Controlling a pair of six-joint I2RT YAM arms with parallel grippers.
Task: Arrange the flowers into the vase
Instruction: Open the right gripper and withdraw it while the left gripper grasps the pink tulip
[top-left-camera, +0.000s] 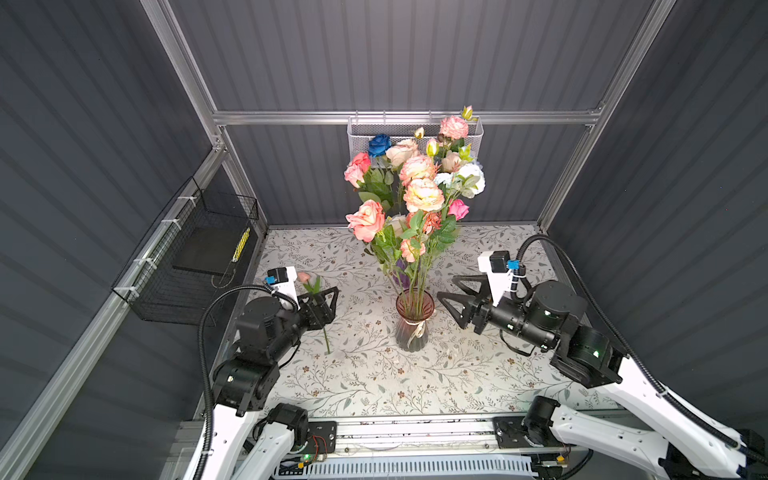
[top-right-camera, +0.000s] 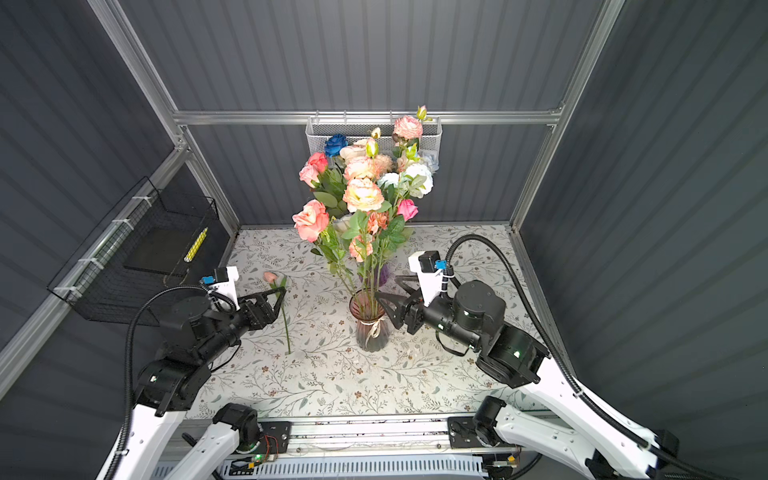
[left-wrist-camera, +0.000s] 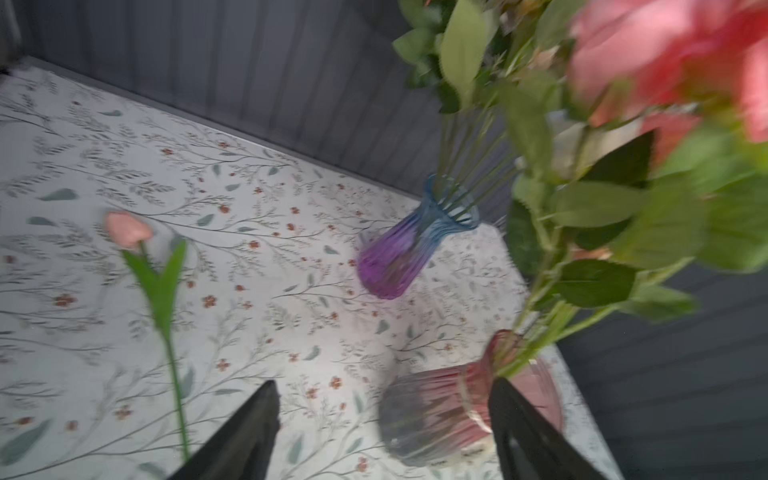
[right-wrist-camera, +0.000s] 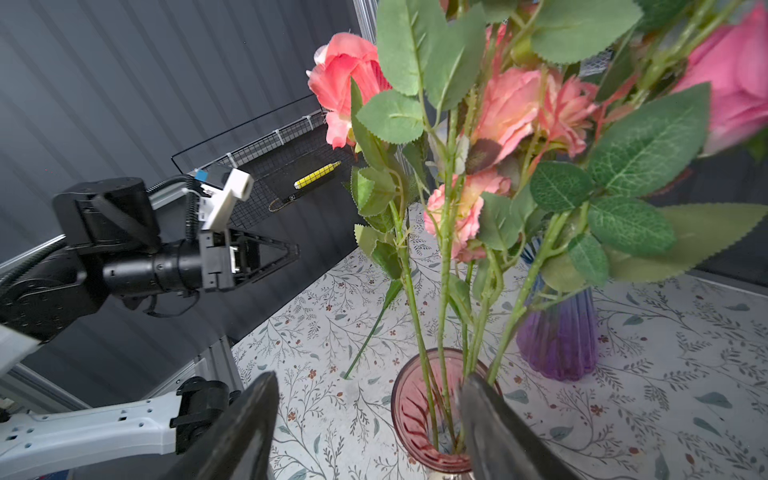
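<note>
I see both claws hanging over the table (top-left-camera: 478, 374), one on each side of the pink vase (top-left-camera: 411, 332), which stands upright near the middle. The left gripper (left-wrist-camera: 382, 384) has its jaws apart, moderately wide, with nothing between them; in a top view it sits to the left of the vase, well apart from it, above a loose bud (left-wrist-camera: 164, 291). That bud, pale pink on a long green stem with two leaves, lies flat on the table with its stem end pointing toward me. The right gripper (right-wrist-camera: 370, 378) is also spread and holds nothing that I can make out; its tips are just beside the vase mouth on the right, and from its wrist camera one finger overlaps the rim, though I cannot tell if it touches. The flowers (top-left-camera: 415, 232) in the pink vase stand up with coral and pink blooms and plenty of leaves. Right behind it stands a purple vase (right-wrist-camera: 557, 345) with a taller bunch (top-left-camera: 417, 170), including a blue rose (top-left-camera: 379, 144) at the back.
</note>
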